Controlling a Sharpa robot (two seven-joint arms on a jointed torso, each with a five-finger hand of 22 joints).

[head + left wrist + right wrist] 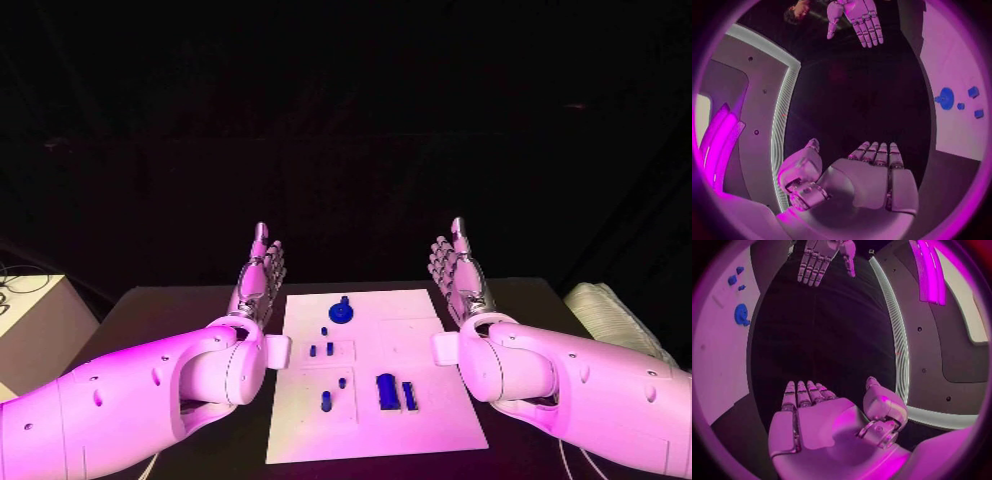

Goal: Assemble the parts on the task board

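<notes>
Table: black table (173, 305), dark room behind.
Board: white task board (418, 420) lies central, blue parts (387, 390) scattered across it, a round one (342, 311) at the far end.
Left hand (260, 280): flat, fingers together and straight, holding nothing, just beside the board's edge.
Right hand (459, 272): same on the other edge (mirror pose).
Risk: small parts could tip under a broad finger.
Room: open table on both flanks.

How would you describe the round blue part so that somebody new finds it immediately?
Start at the white board lying between the two hands. Look at its far end: the round blue part stands there alone. It is a disc, while the other blue parts nearer the robot are small pegs and blocks.
</notes>
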